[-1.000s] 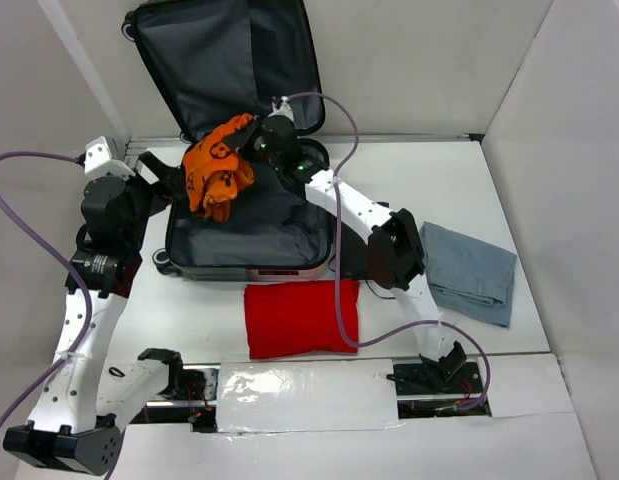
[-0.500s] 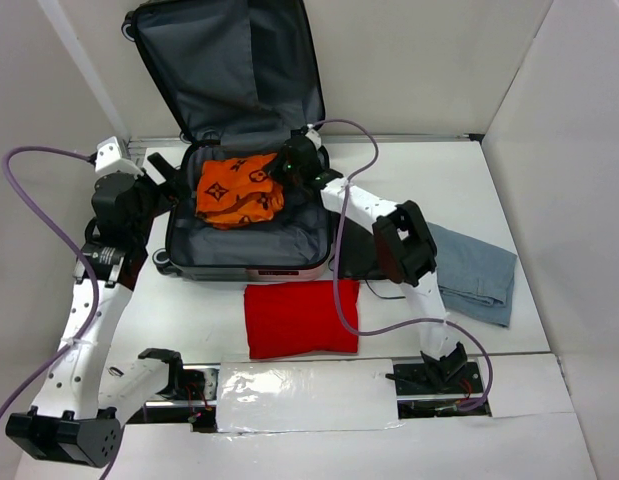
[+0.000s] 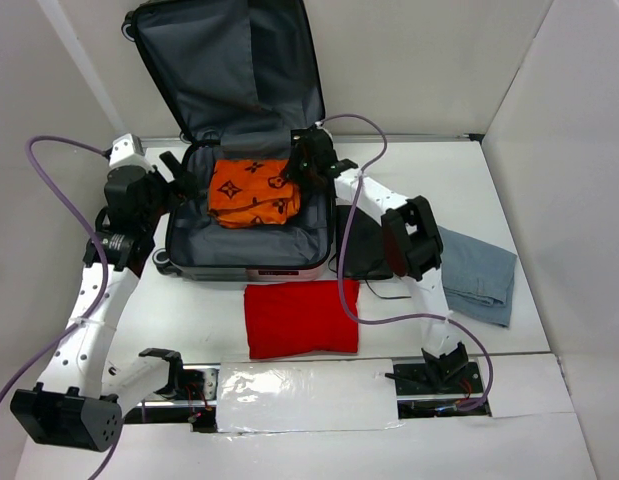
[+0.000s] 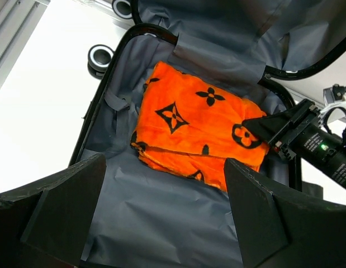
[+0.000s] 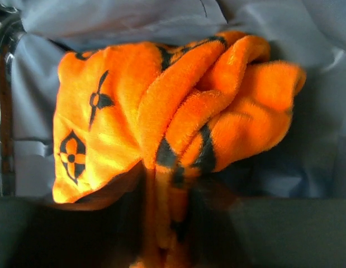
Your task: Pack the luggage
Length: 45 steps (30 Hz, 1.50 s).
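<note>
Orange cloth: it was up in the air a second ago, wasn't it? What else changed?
The orange cloth, hanging bunched from the right fingers, was lowered to lie at the back of the luggage. Those fingers remain at its right edge; release is unclear. The open left fingers drifted toward the luggage. Luggage, red cloth and blue-grey cloth stayed put.

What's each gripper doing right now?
Left gripper: open, empty.
Right gripper: on the orange cloth; gripping or letting go cannot be told.

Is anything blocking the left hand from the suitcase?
Nothing visible does. The open left hand hovers at the left rim of the luggage; inside lies only the orange cloth, the right hand at its right edge.
</note>
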Each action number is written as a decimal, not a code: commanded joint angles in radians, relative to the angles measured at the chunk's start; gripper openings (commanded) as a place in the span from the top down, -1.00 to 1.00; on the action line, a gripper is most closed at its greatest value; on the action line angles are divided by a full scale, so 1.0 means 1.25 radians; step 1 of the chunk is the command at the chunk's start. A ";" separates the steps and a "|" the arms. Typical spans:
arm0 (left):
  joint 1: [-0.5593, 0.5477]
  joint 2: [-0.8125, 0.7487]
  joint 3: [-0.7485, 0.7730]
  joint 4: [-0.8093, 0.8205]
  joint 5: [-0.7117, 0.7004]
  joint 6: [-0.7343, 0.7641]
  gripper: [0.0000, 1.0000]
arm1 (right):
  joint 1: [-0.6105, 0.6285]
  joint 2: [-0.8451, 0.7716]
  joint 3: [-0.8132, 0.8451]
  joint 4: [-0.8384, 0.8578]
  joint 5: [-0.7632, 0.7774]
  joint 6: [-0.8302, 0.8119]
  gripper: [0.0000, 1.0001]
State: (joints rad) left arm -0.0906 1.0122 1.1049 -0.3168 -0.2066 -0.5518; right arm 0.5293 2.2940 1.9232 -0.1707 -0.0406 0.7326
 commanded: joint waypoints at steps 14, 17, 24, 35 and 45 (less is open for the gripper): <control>-0.005 0.064 0.023 0.095 0.147 0.081 -0.99 | -0.037 -0.048 0.374 -0.289 -0.082 -0.295 -1.00; -0.005 0.071 0.040 0.079 0.196 0.103 -0.99 | -0.045 -0.118 0.331 -0.299 -0.063 -0.322 -1.00; 0.003 0.019 0.060 -0.067 0.352 0.117 -0.99 | -0.081 -0.388 -0.038 -0.310 -0.050 -0.338 -1.00; -0.050 -0.160 -0.220 -0.188 0.488 -0.075 -0.99 | -0.120 -1.038 -0.803 -0.255 -0.121 -0.129 -1.00; -0.197 -0.311 -0.525 -0.094 0.362 -0.303 -0.93 | -0.097 -1.256 -1.182 -0.226 -0.131 0.004 -0.98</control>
State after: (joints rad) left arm -0.2890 0.6472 0.4999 -0.5232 0.3004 -0.8043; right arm 0.3908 0.7452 0.5179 -0.5350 -0.1963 0.6525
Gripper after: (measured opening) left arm 0.985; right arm 0.991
